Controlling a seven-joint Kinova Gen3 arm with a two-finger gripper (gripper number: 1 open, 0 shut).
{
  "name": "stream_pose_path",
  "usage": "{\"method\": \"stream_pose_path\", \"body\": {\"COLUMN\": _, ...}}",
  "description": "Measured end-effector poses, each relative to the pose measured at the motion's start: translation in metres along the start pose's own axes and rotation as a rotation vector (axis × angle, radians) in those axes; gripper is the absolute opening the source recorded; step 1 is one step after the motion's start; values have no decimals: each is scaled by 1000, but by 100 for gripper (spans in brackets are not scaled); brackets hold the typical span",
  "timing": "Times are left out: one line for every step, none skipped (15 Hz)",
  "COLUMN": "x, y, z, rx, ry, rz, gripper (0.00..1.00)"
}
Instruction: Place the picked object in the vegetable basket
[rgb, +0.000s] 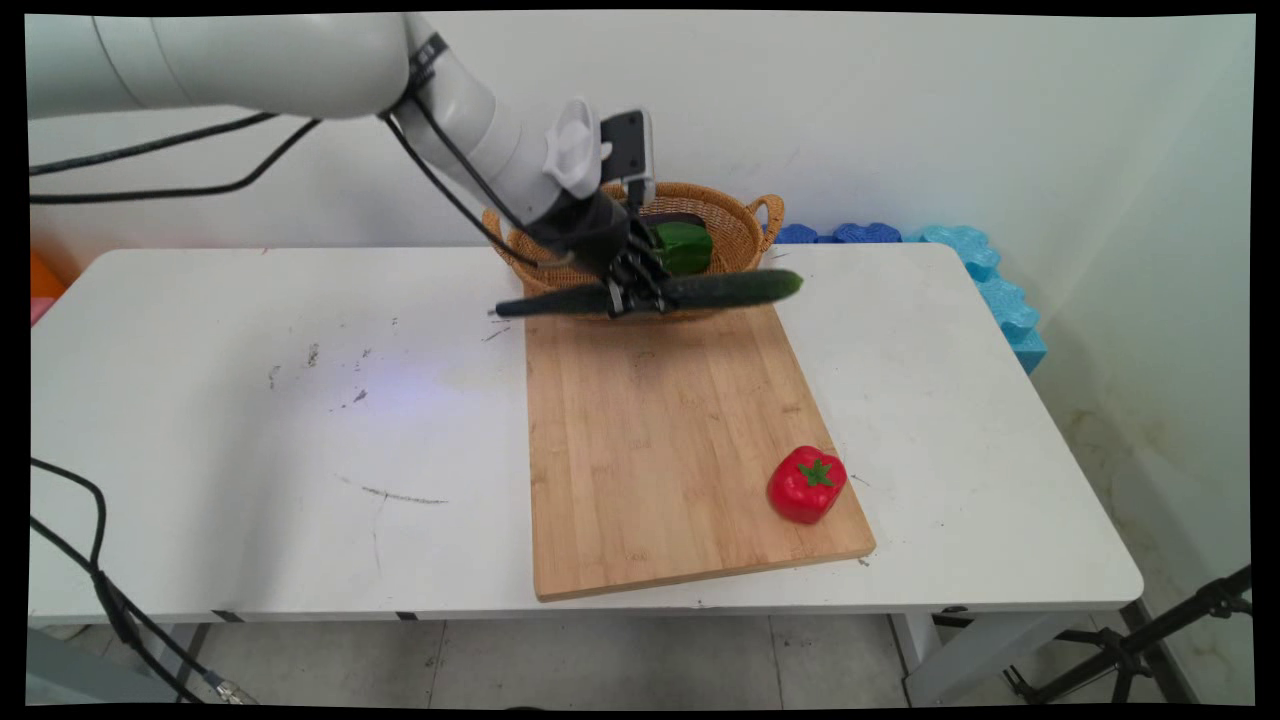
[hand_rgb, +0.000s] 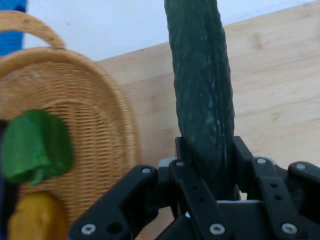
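A long dark green cucumber (rgb: 650, 293) hangs level, left to right, over the far edge of the wooden cutting board (rgb: 670, 450), just in front of the wicker basket (rgb: 735, 225); the board lies on the white table (rgb: 250, 400), a pale wall behind, blue foam blocks (rgb: 980, 270) at the far right; a red pepper (rgb: 807, 484) sits at the board's near right corner, the rest of the board bare; the basket holds a green pepper (hand_rgb: 35, 147) and something yellow (hand_rgb: 35, 217); the gripper (hand_rgb: 207, 165) has its jaws closed narrowly on the cucumber's middle.
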Motion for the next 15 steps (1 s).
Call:
{"method": "stream_pose_path", "body": {"x": 0, "y": -9, "z": -2, "rx": 9, "ry": -3, "rz": 19, "gripper": 0}}
{"method": "stream_pose_path", "body": {"x": 0, "y": -14, "z": -3, "rx": 14, "ry": -4, "rz": 29, "gripper": 0}}
{"method": "stream_pose_path", "body": {"x": -1, "y": -21, "z": -5, "rx": 23, "ry": -8, "rz": 45, "gripper": 0}}
{"method": "stream_pose_path", "body": {"x": -2, "y": -30, "z": -6, "rx": 33, "ry": -13, "rz": 63, "gripper": 0}}
{"method": "stream_pose_path", "body": {"x": -3, "y": -38, "z": -7, "rx": 43, "ry": -19, "rz": 79, "gripper": 0}}
{"method": "stream_pose_path", "body": {"x": -4, "y": -46, "z": -7, "rx": 53, "ry": -25, "rz": 95, "gripper": 0}}
{"method": "stream_pose_path", "body": {"x": -5, "y": -53, "z": -8, "rx": 61, "ry": -30, "rz": 107, "gripper": 0}}
{"method": "stream_pose_path", "body": {"x": -7, "y": -61, "z": -7, "rx": 71, "ry": -37, "rz": 120, "gripper": 0}}
{"method": "stream_pose_path", "body": {"x": -8, "y": -67, "z": -7, "rx": 80, "ry": -44, "rz": 131, "gripper": 0}}
{"method": "stream_pose_path", "body": {"x": -9, "y": -72, "z": -6, "rx": 85, "ry": -48, "rz": 137, "gripper": 0}}
{"method": "stream_pose_path", "body": {"x": -11, "y": -78, "z": -5, "rx": 93, "ry": -54, "rz": 146, "gripper": 0}}
{"method": "stream_pose_path", "body": {"x": -14, "y": -85, "z": -4, "rx": 101, "ry": -63, "rz": 156, "gripper": 0}}
{"method": "stream_pose_path", "body": {"x": -17, "y": -91, "z": -2, "rx": 108, "ry": -72, "rz": 165, "gripper": 0}}
{"method": "stream_pose_path", "body": {"x": -19, "y": -96, "z": 0, "rx": 112, "ry": -79, "rz": 171, "gripper": 0}}
{"method": "stream_pose_path", "body": {"x": -21, "y": -99, "z": 2, "rx": 115, "ry": -85, "rz": 175, "gripper": 0}}
